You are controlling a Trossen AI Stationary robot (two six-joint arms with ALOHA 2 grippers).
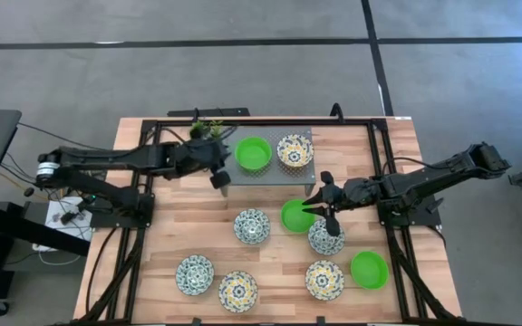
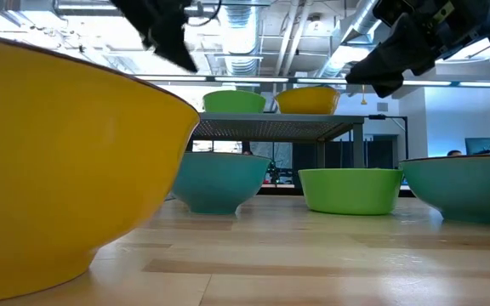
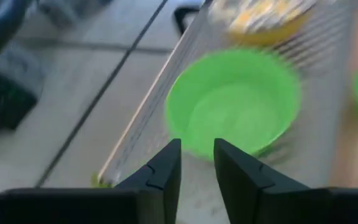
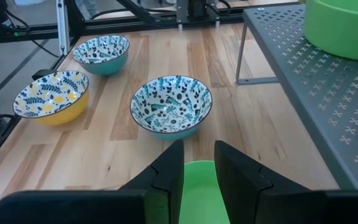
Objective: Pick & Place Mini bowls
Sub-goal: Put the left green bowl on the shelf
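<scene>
Green bowl [image 1: 253,153] and a yellow-patterned bowl [image 1: 294,150] sit side by side on the grey perforated stand [image 1: 270,174] at the counter's [image 1: 161,226] far edge. Left pincer [image 1: 217,178] hangs just off the stand's left front corner, beside that green bowl; left wrist view shows its fingers [image 3: 165,169] a narrow gap apart, nothing between them, green bowl [image 3: 235,102] just past the tips.

Right pincer [image 1: 323,210] is over a second green bowl [image 1: 295,215] mid-counter, in front of the stand. Right wrist view: fingers [image 4: 168,167] slightly apart, well above that bowl; they don't pinch it.

Rest of the bowls on the wood:
- blue-patterned bowl [image 1: 252,225] just left of the second green one
- another blue-patterned bowl [image 1: 325,237] under the right pincer, touching the green one or nearly so
- front row: blue bowl [image 1: 194,273], yellow-floral bowl [image 1: 238,290], yellow-floral bowl [image 1: 324,279]
- third green bowl [image 1: 369,269] at front right

Small plant sprig [image 1: 208,129] sits behind the left arm near the stand.
</scene>
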